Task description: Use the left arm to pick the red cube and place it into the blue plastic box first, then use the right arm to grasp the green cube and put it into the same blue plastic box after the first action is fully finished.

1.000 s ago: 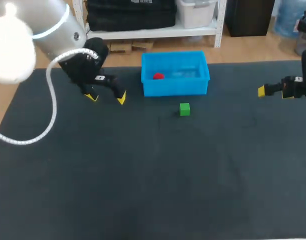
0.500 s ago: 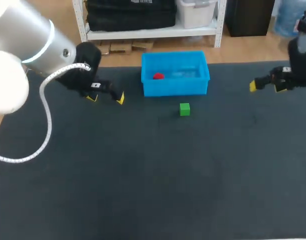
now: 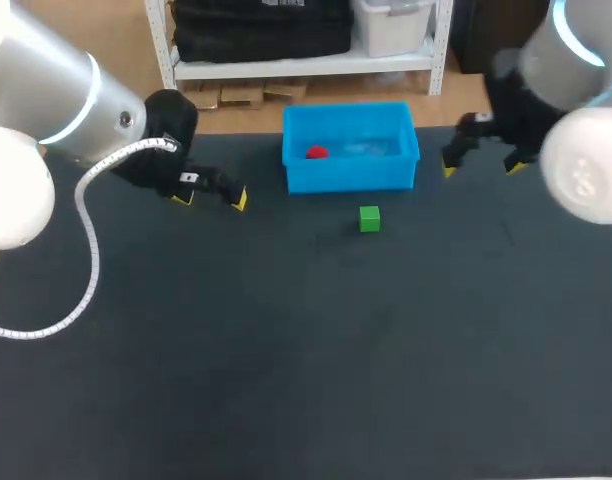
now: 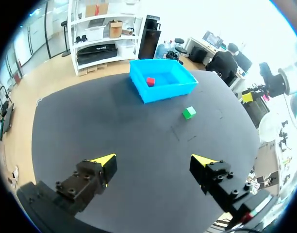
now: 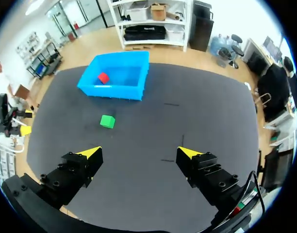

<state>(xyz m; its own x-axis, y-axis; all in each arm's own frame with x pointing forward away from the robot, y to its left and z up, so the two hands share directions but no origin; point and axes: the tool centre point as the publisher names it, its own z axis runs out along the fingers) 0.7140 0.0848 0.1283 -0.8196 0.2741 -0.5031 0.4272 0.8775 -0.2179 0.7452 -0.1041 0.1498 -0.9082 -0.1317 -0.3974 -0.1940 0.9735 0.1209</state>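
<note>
Grippers both empty, fingers spread wide. Left gripper (image 3: 211,198) hangs over the table (image 3: 286,350) to the left of the blue plastic box (image 3: 351,176), apart from it. Right gripper (image 3: 479,167) hangs near the box's right end. Red cube (image 3: 317,153) lies inside the box, toward its left end. Green cube (image 3: 369,218) sits on the table near the box's front wall, clear of both grippers.

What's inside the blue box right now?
Only the red cube, near one end of the blue box. The green cube lies outside on the mat. The front wall hides a strip of floor.
</note>
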